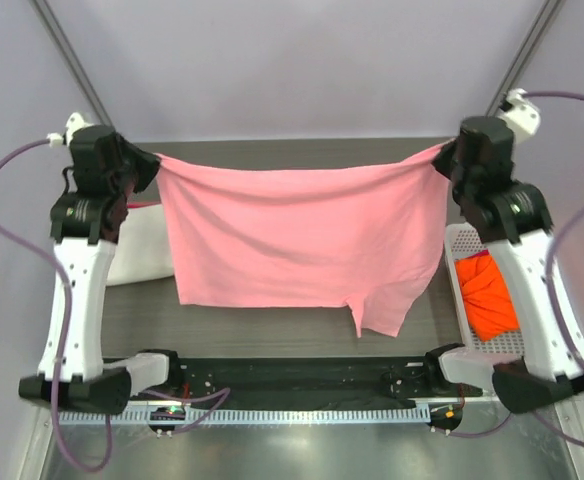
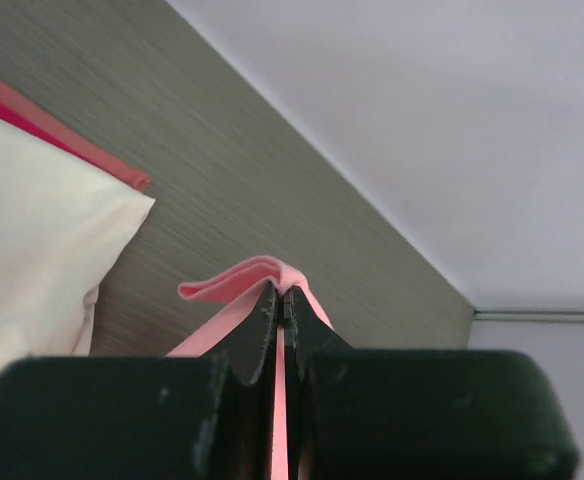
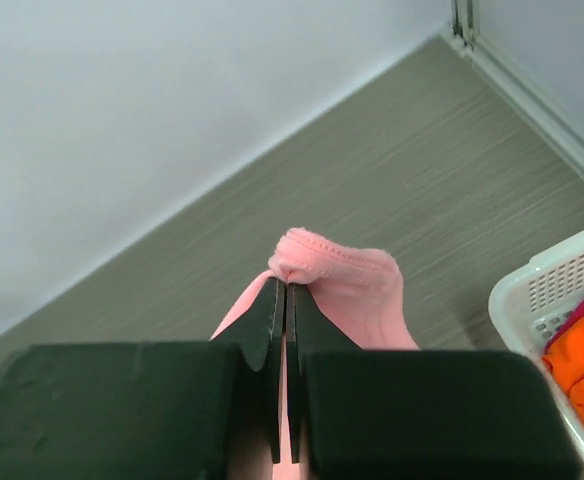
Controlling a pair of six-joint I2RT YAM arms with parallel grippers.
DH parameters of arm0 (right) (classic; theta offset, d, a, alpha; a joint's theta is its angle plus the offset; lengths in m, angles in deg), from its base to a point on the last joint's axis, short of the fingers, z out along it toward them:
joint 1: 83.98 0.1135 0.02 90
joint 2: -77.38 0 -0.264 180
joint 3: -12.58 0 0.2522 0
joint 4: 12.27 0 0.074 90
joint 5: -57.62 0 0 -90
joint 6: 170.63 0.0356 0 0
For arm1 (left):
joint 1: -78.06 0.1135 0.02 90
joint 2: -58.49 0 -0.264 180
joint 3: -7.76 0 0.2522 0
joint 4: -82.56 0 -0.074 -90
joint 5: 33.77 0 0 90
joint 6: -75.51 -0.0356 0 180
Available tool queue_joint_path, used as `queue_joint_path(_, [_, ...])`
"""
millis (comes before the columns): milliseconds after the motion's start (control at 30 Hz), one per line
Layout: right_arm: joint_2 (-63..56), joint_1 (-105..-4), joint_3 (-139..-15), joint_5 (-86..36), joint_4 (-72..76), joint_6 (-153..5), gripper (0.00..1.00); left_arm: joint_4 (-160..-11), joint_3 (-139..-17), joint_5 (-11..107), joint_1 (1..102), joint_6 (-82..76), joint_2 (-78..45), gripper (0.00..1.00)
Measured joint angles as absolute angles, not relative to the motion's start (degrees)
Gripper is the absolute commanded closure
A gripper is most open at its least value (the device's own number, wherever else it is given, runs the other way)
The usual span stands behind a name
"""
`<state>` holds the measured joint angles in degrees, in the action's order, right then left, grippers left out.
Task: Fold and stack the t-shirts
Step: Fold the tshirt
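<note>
My left gripper (image 1: 152, 163) is closed on one upper corner of the pink t-shirt (image 1: 292, 235). In the left wrist view my fingers (image 2: 260, 325) meet with only a thin strip of pink cloth between them. A small fold of the fabric sticks out past the tips.

My right gripper (image 1: 442, 156) is closed on the opposite upper corner. The right wrist view shows the same narrow pinch, with a bunched, stitched edge of cloth bulging just beyond the tips.

Both grippers are raised at the far side of the table (image 1: 272, 335), well apart. The shirt hangs between them as a wide sheet, and its top edge sags slightly at the middle. One sleeve (image 1: 382, 310) hangs lower than the rest, at the lower right. I cannot tell whether the bottom hem touches the table.

Other items noted:
- A cream-white shirt (image 1: 142, 250) lies on the table beneath my left arm.
- A red shirt (image 2: 72, 135) shows as a thin edge along the cream-white one's far side.
- An orange shirt (image 1: 490, 295) sits inside the white mesh basket (image 1: 455, 240) at the right edge of the table, beside my right arm.
</note>
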<state>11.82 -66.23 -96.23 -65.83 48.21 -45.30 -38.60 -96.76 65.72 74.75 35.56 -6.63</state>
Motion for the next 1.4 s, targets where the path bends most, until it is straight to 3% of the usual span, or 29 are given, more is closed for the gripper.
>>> queue_joint_path(233, [-9.93, -76.72, -102.87, -51.65, 45.90, -44.16, 0.99, -39.17, -106.91, 62.99, 74.86, 35.53, -27.09, 1.00])
queue_joint_path(433, [-21.82, -84.94, -122.56, -39.67, 47.08, -41.62, 0.99, -35.17, -135.91, 60.28, 76.56, 34.88, -43.24, 1.00])
queue_joint_path(533, [-23.48, -87.54, -129.54, -34.29, 45.29, -40.34, 0.99, -36.57, -140.70, 56.32, 79.58, 35.88, -44.34, 1.00])
queue_joint_path(667, [-20.53, -88.41, -124.38, -29.48, 40.98, -39.55, 0.99, -44.87, -126.58, 52.76, 81.55, 36.17, -38.81, 1.00])
queue_joint_path(1033, [-10.82, -88.52, -70.15, -24.72, 24.74, -37.30, 0.99, -64.09, -71.24, 50.21, 80.58, 37.98, -31.33, 1.00])
queue_joint_path(1400, [7.30, -88.61, -42.83, -28.06, 18.82, -37.63, 0.99, -74.27, -42.97, 51.45, 78.44, 39.38, -15.11, 1.00])
